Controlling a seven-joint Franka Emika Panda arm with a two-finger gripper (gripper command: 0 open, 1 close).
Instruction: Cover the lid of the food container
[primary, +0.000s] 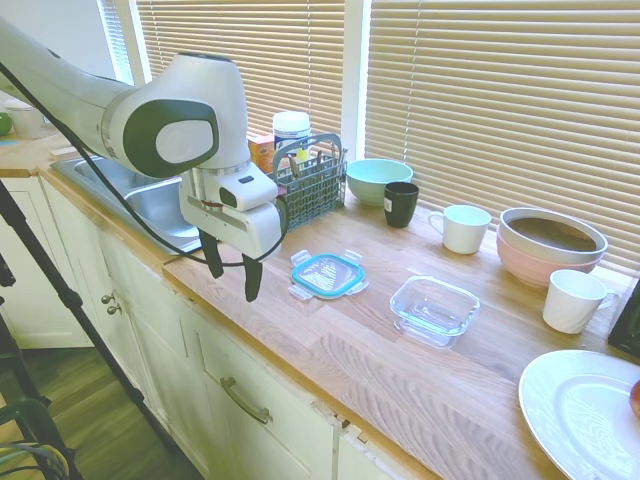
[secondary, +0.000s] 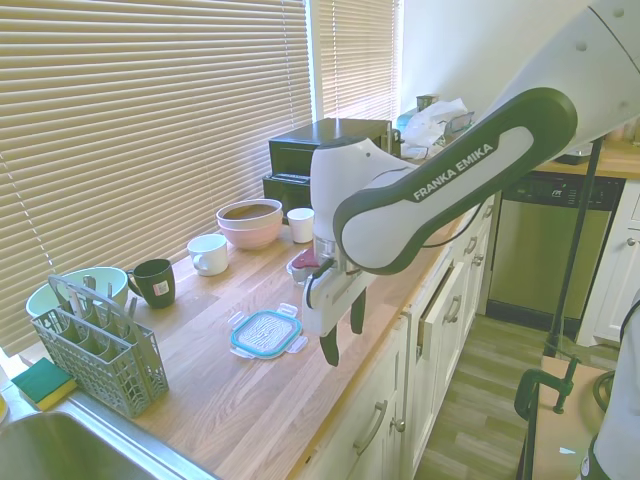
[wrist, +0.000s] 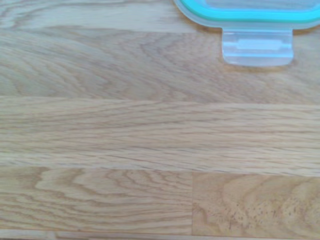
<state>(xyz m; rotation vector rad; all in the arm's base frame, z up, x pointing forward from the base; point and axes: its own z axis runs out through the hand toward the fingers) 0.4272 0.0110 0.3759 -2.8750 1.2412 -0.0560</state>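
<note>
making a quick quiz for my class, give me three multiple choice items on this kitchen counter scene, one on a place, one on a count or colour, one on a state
1. Where does the lid lie?
A. on the food container
B. flat on the counter beside the food container
C. in the sink

2. How many white mugs stand on the counter?
A. two
B. four
C. none

3. How is the pincer?
A. shut on the lid
B. open and empty
C. shut on a mug

Answers:
1 B, the lid rests on the wooden counter, apart from the food container.
2 A, one white mug stands near the black mug, another white mug by the pink bowl.
3 B, its fingers stand apart with nothing between them.
</note>
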